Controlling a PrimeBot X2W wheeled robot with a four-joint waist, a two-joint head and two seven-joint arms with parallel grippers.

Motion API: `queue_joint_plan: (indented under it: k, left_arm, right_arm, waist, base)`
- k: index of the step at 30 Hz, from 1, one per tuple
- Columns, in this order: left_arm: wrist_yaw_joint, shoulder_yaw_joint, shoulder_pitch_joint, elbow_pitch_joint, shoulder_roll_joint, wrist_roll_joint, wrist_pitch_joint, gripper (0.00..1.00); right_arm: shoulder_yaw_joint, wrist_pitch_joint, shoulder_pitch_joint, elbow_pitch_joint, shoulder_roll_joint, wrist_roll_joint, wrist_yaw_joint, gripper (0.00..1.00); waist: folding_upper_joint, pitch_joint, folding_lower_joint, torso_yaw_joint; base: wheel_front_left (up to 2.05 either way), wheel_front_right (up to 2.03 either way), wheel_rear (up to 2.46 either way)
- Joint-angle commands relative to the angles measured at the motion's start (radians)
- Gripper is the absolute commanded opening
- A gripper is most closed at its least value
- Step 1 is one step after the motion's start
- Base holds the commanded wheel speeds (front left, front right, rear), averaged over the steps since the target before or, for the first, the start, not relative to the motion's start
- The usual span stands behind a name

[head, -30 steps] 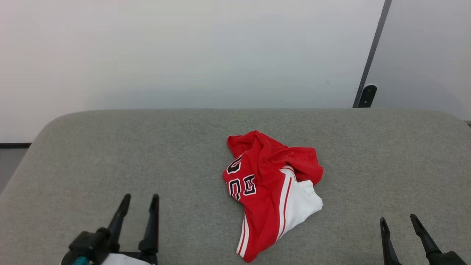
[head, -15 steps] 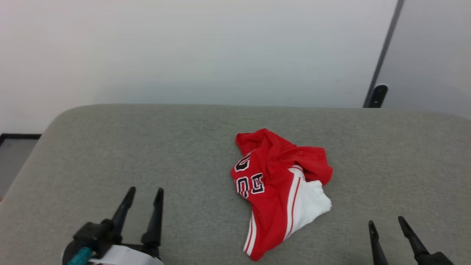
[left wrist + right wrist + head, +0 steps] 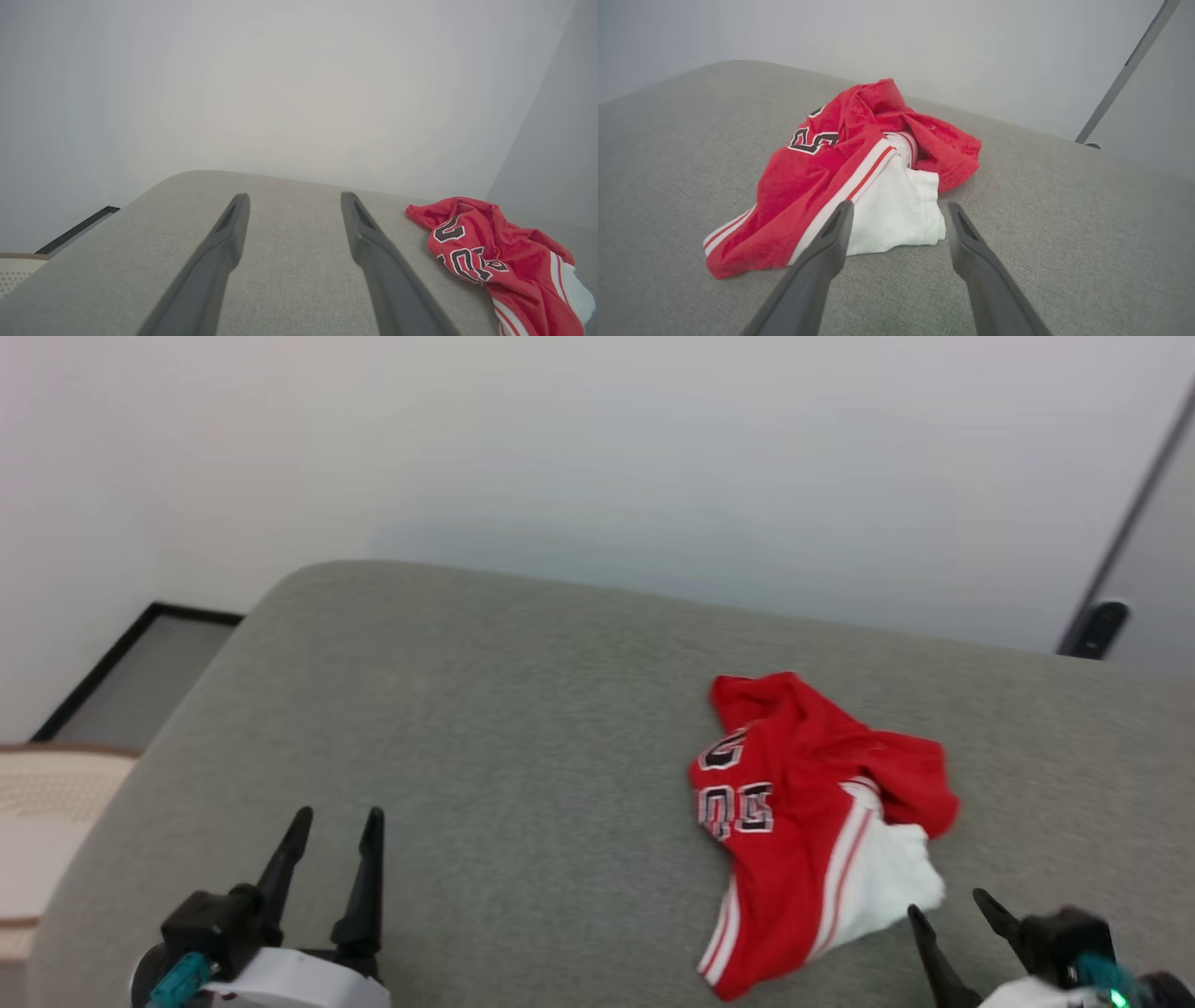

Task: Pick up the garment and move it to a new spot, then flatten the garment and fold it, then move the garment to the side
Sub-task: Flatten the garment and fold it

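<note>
The garment (image 3: 803, 812), a red jersey with a white sleeve, striped trim and black letters, lies crumpled on the grey cushioned surface (image 3: 523, 728), right of centre. In the right wrist view the garment (image 3: 859, 172) lies just beyond my right gripper (image 3: 896, 210), whose open fingers point at the white sleeve with a small gap left. The head view has my right gripper (image 3: 950, 907) at the lower right, close to the sleeve's edge. My left gripper (image 3: 336, 821) stands open and empty at the lower left, far from the cloth. The left wrist view has the garment (image 3: 495, 261) off to the right of my left gripper (image 3: 292, 200).
A pale wall (image 3: 597, 457) stands behind the surface. A dark slanted post (image 3: 1120, 551) with a black foot rises at the far right. Beyond the surface's left edge lie a black-framed panel (image 3: 140, 672) and a cream perforated object (image 3: 47, 803).
The head camera has turned left, shifting the whole picture right. My right gripper has come forward toward the white sleeve. The garment lies as before.
</note>
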Motion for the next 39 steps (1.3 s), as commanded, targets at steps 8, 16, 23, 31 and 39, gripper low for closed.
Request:
queue_joint_plan:
  k: [8, 16, 23, 31, 39]
  left_arm:
    - [-0.002, -0.041, -0.026, 0.007, -0.020, -0.018, 0.000, 1.00]
    - [-0.003, -0.070, -0.050, 0.008, -0.037, -0.032, 0.000, 1.00]
    - [-0.002, -0.102, -0.090, 0.005, -0.060, -0.045, 0.000, 1.00]
    - [-0.003, -0.111, -0.105, 0.015, -0.071, -0.054, 0.000, 1.00]
    - [-0.002, -0.097, -0.083, 0.019, -0.057, -0.055, 0.000, 1.00]
  right_arm:
    - [0.074, 0.393, -0.123, 0.038, -0.149, 0.130, -0.001, 1.00]
    - [0.082, 0.630, -0.248, 0.108, -0.189, 0.181, -0.001, 1.00]
    - [0.060, 0.754, -0.360, 0.233, -0.176, 0.178, -0.001, 1.00]
    - [0.063, 0.777, -0.428, 0.314, -0.161, 0.191, -0.001, 0.00]
    - [0.023, 0.766, -0.421, 0.292, -0.186, 0.241, -0.001, 0.00]
  waist:
    - [0.0000, 0.021, -0.0001, 0.133]
    - [0.0000, 0.071, -0.0001, 0.178]
    - [0.0000, 0.124, -0.0001, 0.212]
    - [0.0000, 0.139, -0.0001, 0.217]
    - [0.0000, 0.116, -0.0001, 0.170]
  base:
    - [0.00, 0.00, 0.00]
    - [0.00, 0.00, 0.00]
    - [0.00, 0.00, 0.00]
    - [0.00, 0.00, 0.00]
    - [0.00, 0.00, 0.00]
